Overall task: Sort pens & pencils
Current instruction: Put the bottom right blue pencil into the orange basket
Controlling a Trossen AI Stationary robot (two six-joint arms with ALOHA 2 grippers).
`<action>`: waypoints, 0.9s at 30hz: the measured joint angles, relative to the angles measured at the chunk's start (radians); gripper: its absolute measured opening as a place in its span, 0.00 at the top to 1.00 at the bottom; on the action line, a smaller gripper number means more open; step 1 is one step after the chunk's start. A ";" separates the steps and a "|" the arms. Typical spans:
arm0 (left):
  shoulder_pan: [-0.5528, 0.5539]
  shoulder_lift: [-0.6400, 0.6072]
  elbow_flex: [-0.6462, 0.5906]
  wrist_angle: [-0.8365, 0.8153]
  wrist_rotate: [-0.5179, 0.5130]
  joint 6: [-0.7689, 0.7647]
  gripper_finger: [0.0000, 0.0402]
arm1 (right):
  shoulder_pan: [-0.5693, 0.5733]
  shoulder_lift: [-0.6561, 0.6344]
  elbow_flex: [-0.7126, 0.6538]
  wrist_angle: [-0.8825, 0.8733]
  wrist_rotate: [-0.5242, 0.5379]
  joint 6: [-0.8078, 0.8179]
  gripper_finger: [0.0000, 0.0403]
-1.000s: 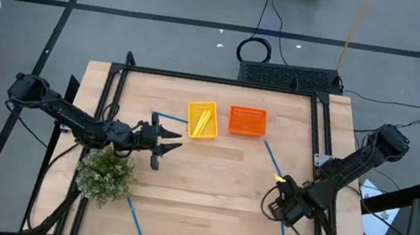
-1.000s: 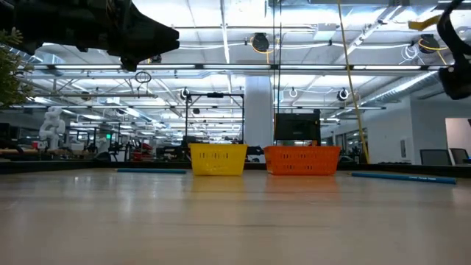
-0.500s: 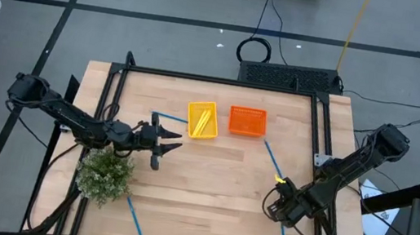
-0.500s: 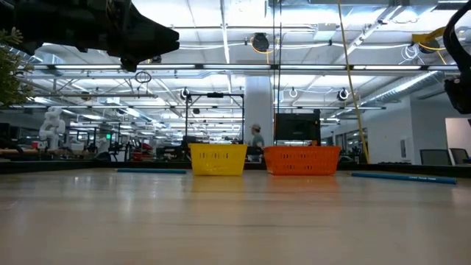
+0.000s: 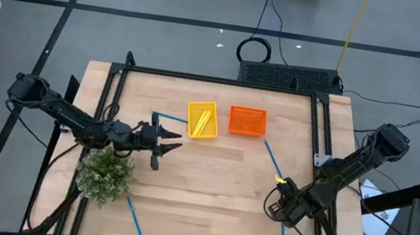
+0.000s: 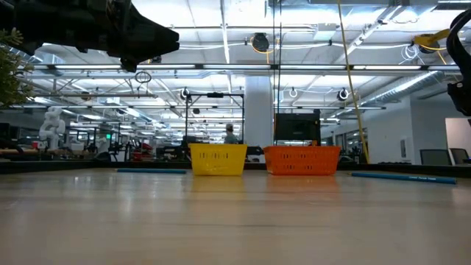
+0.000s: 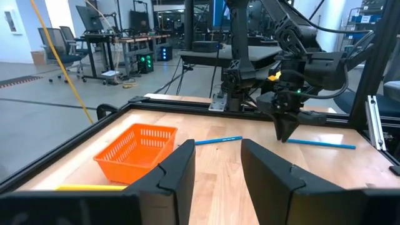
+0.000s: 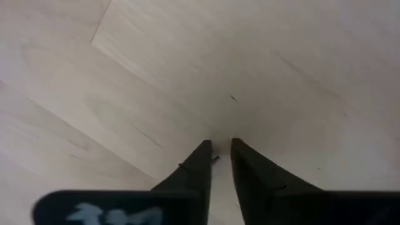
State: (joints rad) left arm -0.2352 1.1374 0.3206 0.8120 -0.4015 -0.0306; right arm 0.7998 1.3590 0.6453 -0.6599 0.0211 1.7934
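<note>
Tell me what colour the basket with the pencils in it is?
Yellow. The basket with the pencils shows best in the high view, beside an orange one.

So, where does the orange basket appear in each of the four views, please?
High view: the orange basket sits near the table's far edge, right of the yellow basket.
Low view: the orange basket stands just right of centre, at the far end of the table.
Left wrist view: it lies at lower left, beyond the left gripper.
Right wrist view: not in it.
Shared landmark: the yellow basket beside it.
</note>
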 joint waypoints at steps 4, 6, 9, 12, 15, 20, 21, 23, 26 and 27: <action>0.000 0.000 0.000 0.000 0.000 0.000 0.67 | 0.000 0.000 0.000 -0.001 0.000 -0.004 0.94; 0.000 0.000 0.000 0.000 0.000 0.000 0.67 | 0.000 0.000 0.000 0.000 -0.001 -0.016 0.98; 0.000 0.000 0.000 0.000 0.000 0.000 0.67 | 0.000 0.000 0.000 0.004 -0.001 -0.022 0.99; 0.000 0.000 0.000 0.000 0.000 0.000 0.67 | 0.001 0.000 0.000 0.005 0.000 -0.037 1.00; 0.000 0.000 0.000 0.000 0.000 0.001 0.67 | 0.000 0.000 0.000 0.004 0.005 -0.055 1.00; 0.000 0.000 0.000 0.000 0.000 0.001 0.67 | -0.013 0.001 0.000 0.004 0.025 -0.094 1.00; 0.000 0.000 0.000 0.000 0.000 0.001 0.67 | -0.015 0.001 0.000 0.004 0.029 -0.106 1.00; 0.000 0.000 0.000 0.000 0.000 0.001 0.67 | -0.026 0.001 0.000 0.005 0.031 -0.128 1.00; 0.000 0.000 0.000 0.000 0.000 0.001 0.67 | -0.045 0.000 0.000 0.008 0.034 -0.162 1.00; 0.000 0.000 0.000 0.000 0.000 0.001 0.67 | -0.052 -0.003 0.000 0.010 0.042 -0.174 1.00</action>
State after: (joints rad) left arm -0.2352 1.1374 0.3206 0.8118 -0.4019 -0.0296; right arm 0.7480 1.3556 0.6449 -0.6501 0.0628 1.6193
